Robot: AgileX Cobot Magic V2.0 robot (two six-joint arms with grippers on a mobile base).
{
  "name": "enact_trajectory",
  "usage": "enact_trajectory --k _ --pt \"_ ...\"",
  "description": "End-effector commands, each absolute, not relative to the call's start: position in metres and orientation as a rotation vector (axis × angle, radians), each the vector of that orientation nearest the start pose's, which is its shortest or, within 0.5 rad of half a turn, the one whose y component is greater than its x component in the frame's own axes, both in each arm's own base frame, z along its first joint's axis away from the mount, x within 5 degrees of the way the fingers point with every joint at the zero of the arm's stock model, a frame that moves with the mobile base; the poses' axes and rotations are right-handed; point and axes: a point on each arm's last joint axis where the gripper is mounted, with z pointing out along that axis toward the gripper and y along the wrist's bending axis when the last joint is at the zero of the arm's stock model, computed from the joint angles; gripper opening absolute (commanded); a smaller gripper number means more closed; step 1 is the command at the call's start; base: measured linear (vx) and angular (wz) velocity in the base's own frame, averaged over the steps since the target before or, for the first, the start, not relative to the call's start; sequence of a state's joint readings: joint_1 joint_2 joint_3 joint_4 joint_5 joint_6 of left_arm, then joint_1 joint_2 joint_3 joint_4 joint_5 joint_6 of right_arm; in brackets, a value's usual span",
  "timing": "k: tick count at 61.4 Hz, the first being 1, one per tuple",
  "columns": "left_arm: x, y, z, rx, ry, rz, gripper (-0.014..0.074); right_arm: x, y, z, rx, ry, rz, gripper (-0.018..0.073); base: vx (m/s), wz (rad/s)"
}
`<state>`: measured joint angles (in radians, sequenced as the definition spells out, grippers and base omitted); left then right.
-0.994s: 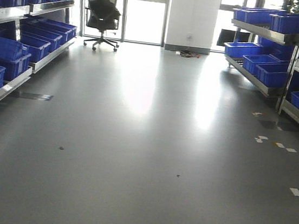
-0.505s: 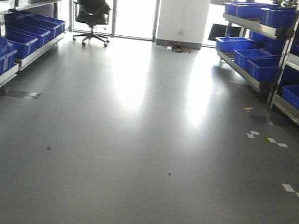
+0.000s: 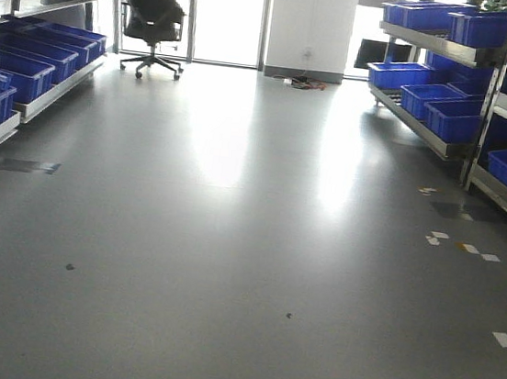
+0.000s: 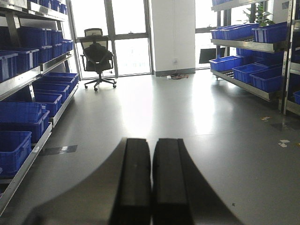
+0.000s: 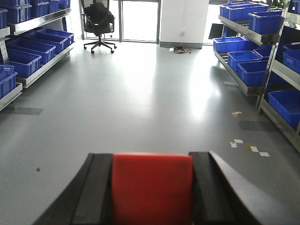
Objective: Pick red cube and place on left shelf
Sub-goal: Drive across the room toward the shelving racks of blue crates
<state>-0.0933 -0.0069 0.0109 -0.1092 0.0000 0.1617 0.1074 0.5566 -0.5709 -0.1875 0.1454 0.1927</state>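
Right gripper [image 5: 152,164] nearest in its wrist view, dark fingers clamped on red cube [image 5: 152,192], one at each side. Left gripper [image 4: 152,145] fingers pressed together. Glossy grey floor [image 3: 247,244] ahead, white tape bits [image 3: 459,244] toward right. Left shelf [image 4: 28,75] along left side, well apart from cube, blue crates [image 4: 21,117] on its tiers. Second rack [image 3: 418,127] opposite, also with crates. Black office chair [image 4: 97,56] far back by windows

red cube [image 5: 152,187] clamped in right tool [image 5: 152,192]
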Motion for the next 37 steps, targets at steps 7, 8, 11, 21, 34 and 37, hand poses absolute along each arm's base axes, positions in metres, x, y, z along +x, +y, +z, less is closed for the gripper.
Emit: enact_trajectory --k 7,8,11,21,34,37 --pt "0.0567 -0.0043 0.2096 0.088 1.43 -0.033 0.0106 0.1172 0.0108 0.3661 -0.073 1.496 0.065 0.0057 0.33 0.03" --pt "0.0567 -0.0043 0.2096 0.088 1.43 -0.033 0.0106 0.1172 0.0108 0.3661 -0.073 1.496 0.065 0.0057 0.35 -0.06" --pt "0.0567 -0.0043 0.2096 0.088 1.43 -0.033 0.0106 0.1172 0.0108 0.3661 -0.073 1.496 0.065 0.0057 0.36 -0.06" --pt "0.0567 -0.0043 0.2096 0.088 1.43 -0.033 0.0106 0.1172 0.0108 0.3661 -0.073 1.496 0.065 0.0057 0.39 -0.03" --pt "0.0567 -0.0043 0.2096 0.088 1.43 -0.033 0.0106 0.1172 0.0108 0.3661 -0.073 1.496 0.065 0.0057 0.46 0.01" --pt "0.0567 -0.0043 0.2096 0.088 1.43 -0.033 0.0106 0.1172 0.0108 0.3661 -0.073 1.496 0.065 0.0057 0.51 0.02"
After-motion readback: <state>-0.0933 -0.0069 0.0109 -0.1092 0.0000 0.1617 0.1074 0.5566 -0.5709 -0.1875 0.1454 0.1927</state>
